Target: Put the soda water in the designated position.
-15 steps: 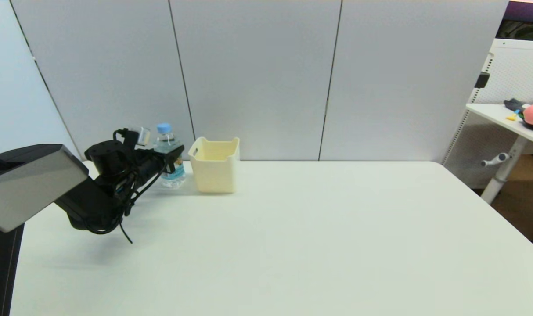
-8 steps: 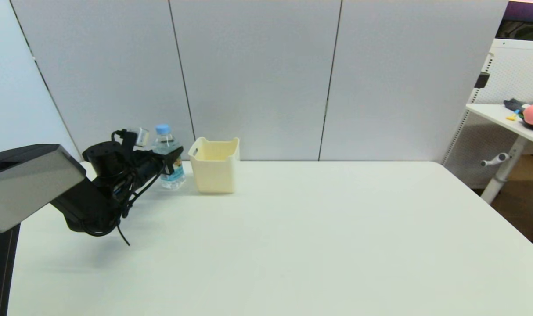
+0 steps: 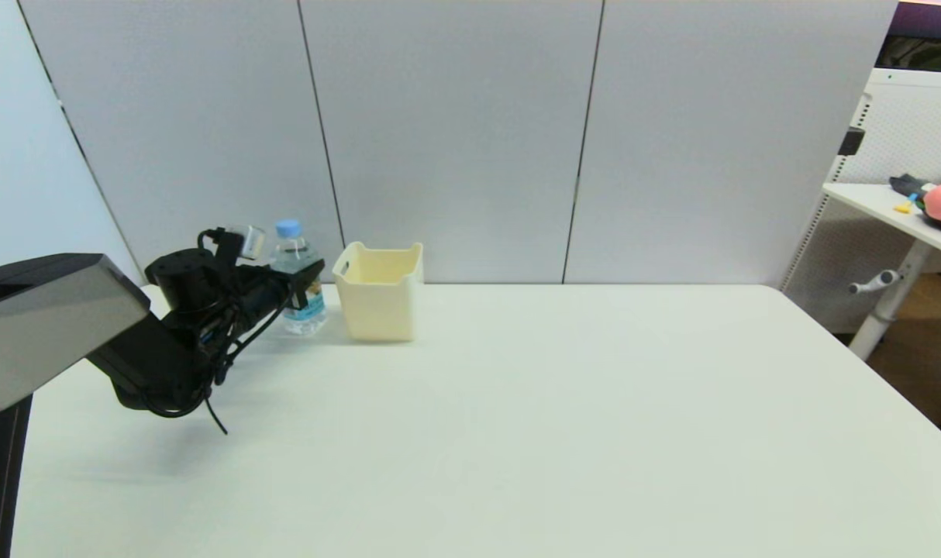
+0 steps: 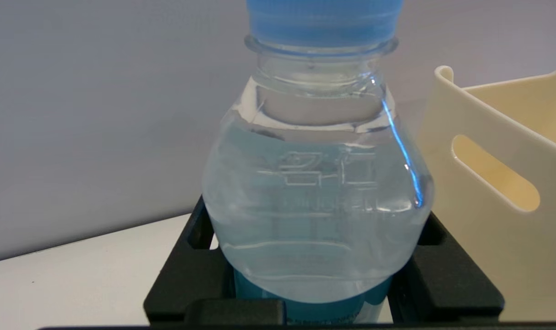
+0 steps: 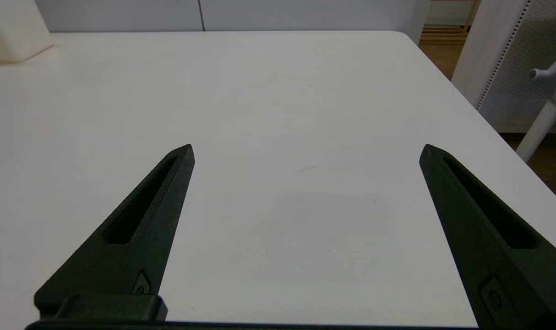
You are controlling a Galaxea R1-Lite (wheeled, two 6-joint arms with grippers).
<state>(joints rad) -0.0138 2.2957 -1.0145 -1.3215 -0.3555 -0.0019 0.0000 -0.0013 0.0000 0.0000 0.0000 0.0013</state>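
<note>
Head view: the soda water [image 3: 300, 283] stands upright at centre left on the white worktop [image 3: 517, 418], just beside the cream bin [image 3: 379, 302]; the left tool [image 3: 304, 285] grips it.

Left wrist view: fingers [image 4: 443, 279] flank the bottle; embossed lettering is unreadable.

Right wrist view: the right tool [image 5: 305, 153] is wide apart over bare worktop.

The black left arm [image 3: 168, 349] draws slightly back toward the robot, and the left gripper [image 3: 304, 280] and the small clear plastic soda water bottle [image 3: 298, 288] it clasps shift with it.
</note>
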